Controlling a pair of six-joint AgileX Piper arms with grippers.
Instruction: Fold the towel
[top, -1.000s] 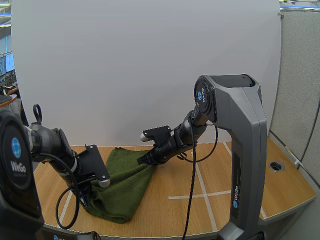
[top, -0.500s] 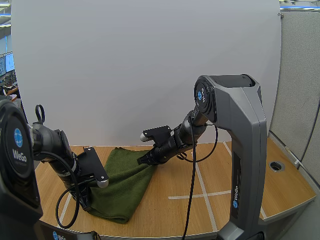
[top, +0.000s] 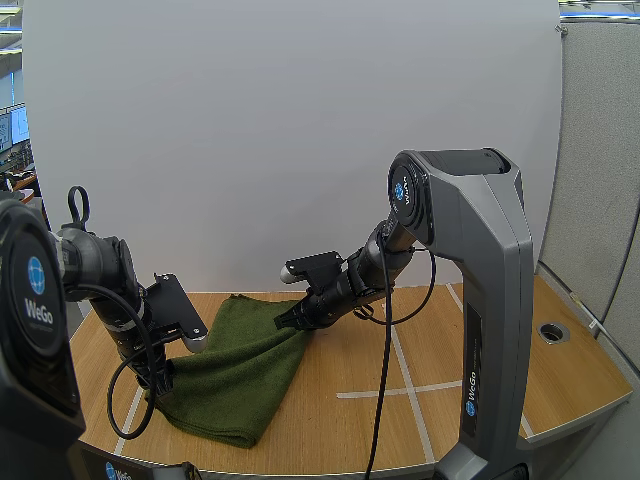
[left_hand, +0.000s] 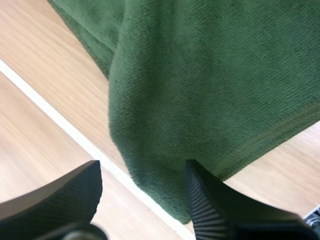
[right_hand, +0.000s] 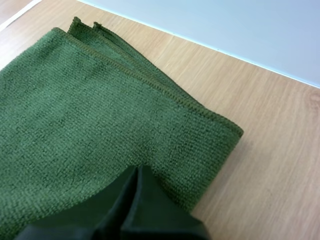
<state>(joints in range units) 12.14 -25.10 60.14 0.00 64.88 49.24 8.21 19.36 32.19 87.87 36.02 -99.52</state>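
A dark green towel (top: 240, 360) lies folded on the wooden table (top: 330, 420), left of centre. My left gripper (top: 160, 382) hangs over the towel's near left corner. In the left wrist view its two fingers stand wide apart, open (left_hand: 142, 200), with the towel's (left_hand: 200, 75) hemmed corner on the table below and nothing pinched between them. My right gripper (top: 285, 322) rests at the towel's far right edge. In the right wrist view its fingers lie together as one dark wedge (right_hand: 134, 200), shut, tips down on the towel's (right_hand: 70, 120) top layer near a folded corner.
White tape lines (top: 400, 372) cross the table right of the towel, and one (left_hand: 75, 132) runs beside the towel's left corner. The right arm's grey base column (top: 490, 330) stands at the front right. A round hole (top: 552, 332) sits near the table's right edge.
My left gripper has opened and let go of the towel's near left corner, then drawn up and to the left. The right arm has not moved.
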